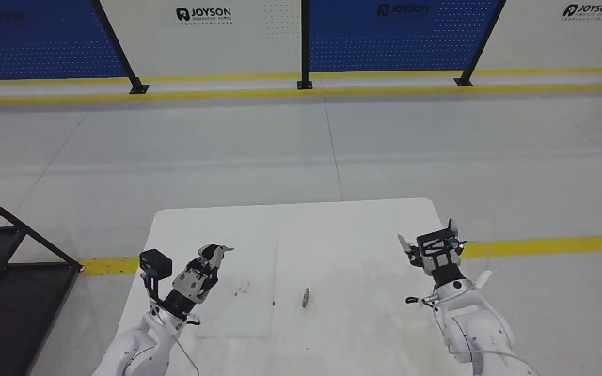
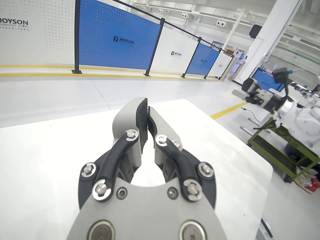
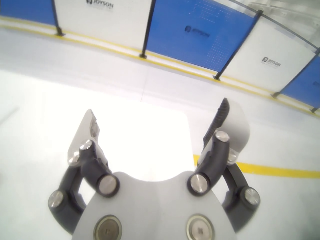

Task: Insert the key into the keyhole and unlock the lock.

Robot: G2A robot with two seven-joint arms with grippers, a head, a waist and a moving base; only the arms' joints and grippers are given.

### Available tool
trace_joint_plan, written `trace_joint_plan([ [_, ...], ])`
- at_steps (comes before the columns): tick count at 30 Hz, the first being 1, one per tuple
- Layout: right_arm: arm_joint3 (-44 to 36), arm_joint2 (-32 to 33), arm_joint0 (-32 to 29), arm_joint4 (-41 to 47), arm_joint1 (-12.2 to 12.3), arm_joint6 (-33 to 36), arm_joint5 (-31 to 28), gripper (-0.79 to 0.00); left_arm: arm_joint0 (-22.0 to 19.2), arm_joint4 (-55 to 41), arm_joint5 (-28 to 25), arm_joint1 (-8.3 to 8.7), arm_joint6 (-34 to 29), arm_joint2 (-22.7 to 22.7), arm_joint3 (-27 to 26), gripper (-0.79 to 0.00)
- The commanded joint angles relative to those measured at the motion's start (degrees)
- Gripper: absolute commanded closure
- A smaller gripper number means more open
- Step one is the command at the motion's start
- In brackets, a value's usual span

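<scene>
Well in from the near edge of the white table (image 1: 357, 235), the left tool (image 1: 218, 252) sits over the left side of the surface. Its own wrist view shows the left tool (image 2: 147, 106) closed, with the two black ribbed pads (image 2: 140, 116) pressed together at the tips and nothing between them. On the other side, the right tool (image 1: 428, 241) hangs at the table's right edge. The right wrist view shows the right tool (image 3: 157, 111) spread wide, its fingers well apart and empty, with bare tabletop between them. Between the two arms, a little nearer the left one and well apart from both, a small metal piece (image 1: 305, 298) lies flat on the table, with its long side running roughly from near to far. It is too small to tell whether it is the key or the lock. A few dark specks (image 1: 240, 289) mark the surface between it and the left tool. Beyond the table's far edge is pale grey floor (image 1: 282, 141), crossed by a yellow line (image 1: 527, 247) level with the right tool. A black frame (image 1: 28, 244) stands off the table's left side. Farthest back stands a row of blue and white barrier panels (image 1: 395, 33) on black posts.
</scene>
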Motion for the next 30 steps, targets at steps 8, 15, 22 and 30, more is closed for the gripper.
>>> trace_joint_plan([
  [8,3.1,-17.4,-5.0,-13.0,-1.1,1.8,-1.6,-0.785,-0.7,-0.9,-1.0,-0.03,0.7,0.2,1.2,0.000],
  [15,10.3,-27.0,0.8,-10.4,-3.3,3.0,-0.4,-0.785,-0.7,-0.9,-1.0,-0.03,0.7,0.2,1.2,0.000],
  [22,19.0,-32.8,8.4,-1.1,-6.3,3.4,4.5,-0.785,-0.7,-0.9,-1.0,-0.03,0.7,0.2,1.2,0.000],
  [30,25.9,-36.6,12.6,3.8,-8.5,0.5,6.6,-0.548,-0.7,-0.9,-1.0,-0.03,0.7,0.2,1.2,0.000],
])
